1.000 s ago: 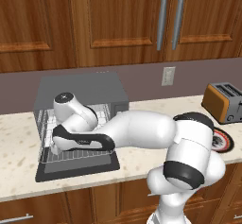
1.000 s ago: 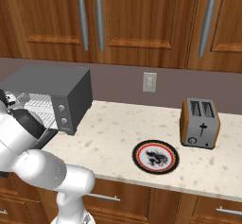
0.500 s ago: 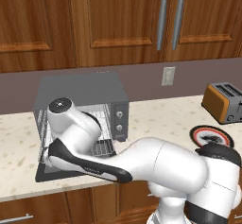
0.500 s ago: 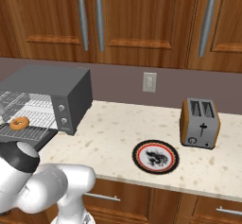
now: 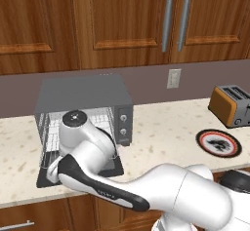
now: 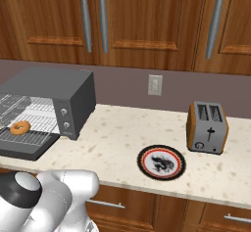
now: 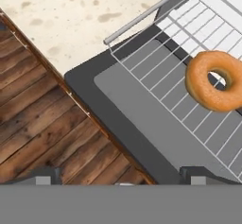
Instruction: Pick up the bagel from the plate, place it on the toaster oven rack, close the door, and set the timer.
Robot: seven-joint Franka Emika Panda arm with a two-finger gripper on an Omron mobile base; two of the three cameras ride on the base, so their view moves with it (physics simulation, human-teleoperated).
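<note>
The arm (image 5: pixel 93 157) hides the rack's (image 5: pixel 51 127) front — door (image 7: pixel 137 124) corner cropped.

A matt dark grey boxy metal toaster oven (image 6: pixel 54 91) holds a thin silvery wire rack (image 7: pixel 198 48), shiny and smooth. On it lies a golden-brown ring bagel (image 7: pixel 213 80) with a soft, slightly glossy crust. The pale speckled stone counter (image 6: pixel 117 133) looks polished. The brown wooden cabinet doors (image 5: pixel 122 20) show smooth grain with brushed metal handles (image 5: pixel 167 15).

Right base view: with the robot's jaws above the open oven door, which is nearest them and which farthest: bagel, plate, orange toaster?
1. Bagel, on the rack at far left, just ahead of the jaws.
2. Plate, mid-counter.
3. Orange toaster, far right.
</note>
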